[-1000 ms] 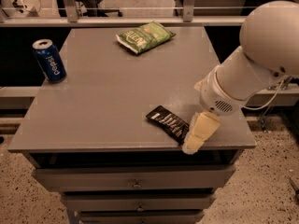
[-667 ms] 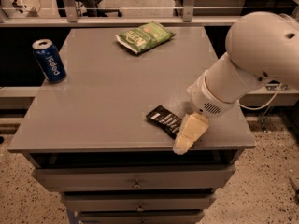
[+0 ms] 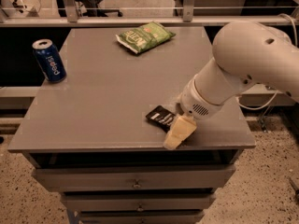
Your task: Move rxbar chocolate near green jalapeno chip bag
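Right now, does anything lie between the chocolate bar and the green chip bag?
Nothing visible. Only table separates the bar, beside the gripper at the front edge, from the bag at the back; the can stands far left.

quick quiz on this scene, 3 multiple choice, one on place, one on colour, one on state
1. Where on the table does the rxbar chocolate lie?
A. back edge
B. near the front edge, beside the gripper
C. left edge

2. What colour is the can?
A. red
B. yellow
C. blue

3. How does the can stand?
A. upright
B. on its side
C. upside down in a drawer

Answers:
1 B, the black bar lies close to the front edge, with the gripper at its right end.
2 C, its side is blue with white lettering.
3 A, it stands on its base at the left edge, top facing up.
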Available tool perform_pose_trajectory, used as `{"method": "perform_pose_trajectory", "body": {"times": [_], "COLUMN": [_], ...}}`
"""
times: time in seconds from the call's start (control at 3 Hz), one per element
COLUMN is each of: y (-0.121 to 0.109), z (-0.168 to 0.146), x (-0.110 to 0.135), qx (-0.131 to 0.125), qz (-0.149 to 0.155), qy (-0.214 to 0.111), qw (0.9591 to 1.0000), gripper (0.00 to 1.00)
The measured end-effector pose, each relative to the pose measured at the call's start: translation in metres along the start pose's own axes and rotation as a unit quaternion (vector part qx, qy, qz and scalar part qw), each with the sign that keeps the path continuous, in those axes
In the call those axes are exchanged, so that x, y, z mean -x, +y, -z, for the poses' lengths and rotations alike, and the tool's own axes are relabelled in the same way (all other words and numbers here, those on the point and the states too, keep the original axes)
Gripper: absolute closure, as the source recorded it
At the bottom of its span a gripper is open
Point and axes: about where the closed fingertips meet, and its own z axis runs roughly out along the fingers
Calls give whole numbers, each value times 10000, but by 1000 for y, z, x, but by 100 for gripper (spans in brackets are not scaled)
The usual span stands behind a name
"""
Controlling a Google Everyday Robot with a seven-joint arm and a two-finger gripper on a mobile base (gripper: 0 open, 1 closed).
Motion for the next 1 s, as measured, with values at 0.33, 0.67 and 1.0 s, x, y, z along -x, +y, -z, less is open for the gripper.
{"method": "perform_pose_trajectory", "body": {"times": [0.33, 0.67, 1.0], "y": [0, 0, -1], "z": [4, 12, 18], "x": [2, 6, 10], "qx": [0, 0, 1], "qz": [0, -1, -4], "qy": [0, 0, -19], "qw": [10000, 10000, 10000], "gripper": [65, 88, 100]}}
